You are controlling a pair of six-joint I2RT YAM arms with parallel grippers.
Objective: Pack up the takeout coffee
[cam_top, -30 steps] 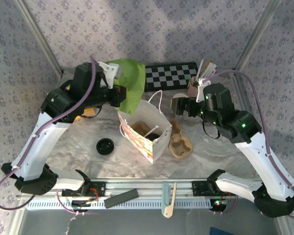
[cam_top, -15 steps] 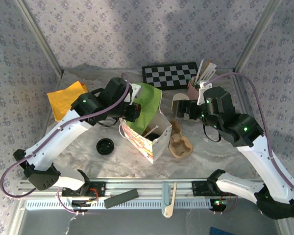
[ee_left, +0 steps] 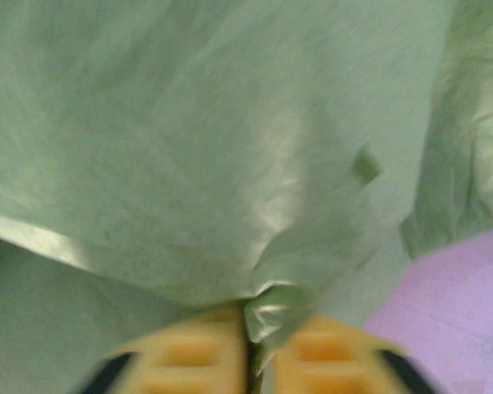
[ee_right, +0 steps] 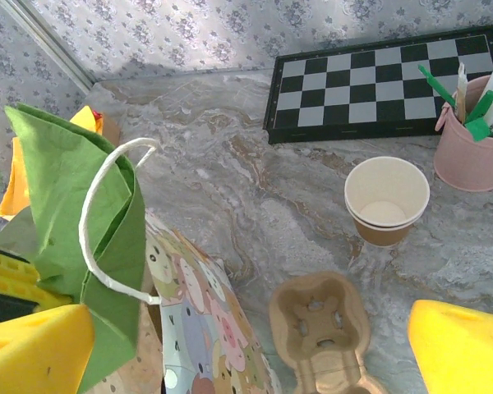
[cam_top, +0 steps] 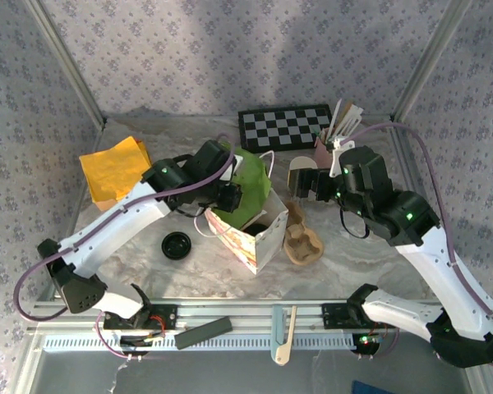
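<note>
Trouble is likeliest at the bag [cam_top: 251, 238]: the left jaws, nearly closed, pinch a fold of the green napkin [ee_left: 230, 123], which hangs just below them across the bag's mouth. If they let go while it is draped over the rim, it may slide outside or cover the opening the coffee has to pass. A nudge from the arm could also tip the light paper bag.

The right jaws stand wide with nothing between them. The coffee cup [ee_right: 387, 205] sits ahead of them, lidless and seemingly empty, with the cup tray [ee_right: 319, 324] nearer, well below them. The black lid [cam_top: 177, 245] lies well apart from both pairs, on the left jaws' near side, so the cup could get packed uncovered.

The tabletop [ee_right: 230, 172] is marbled grey-brown and glossy. Flowered lilac walls [cam_top: 230, 49] and metal posts [cam_top: 67, 61] close it in.
</note>
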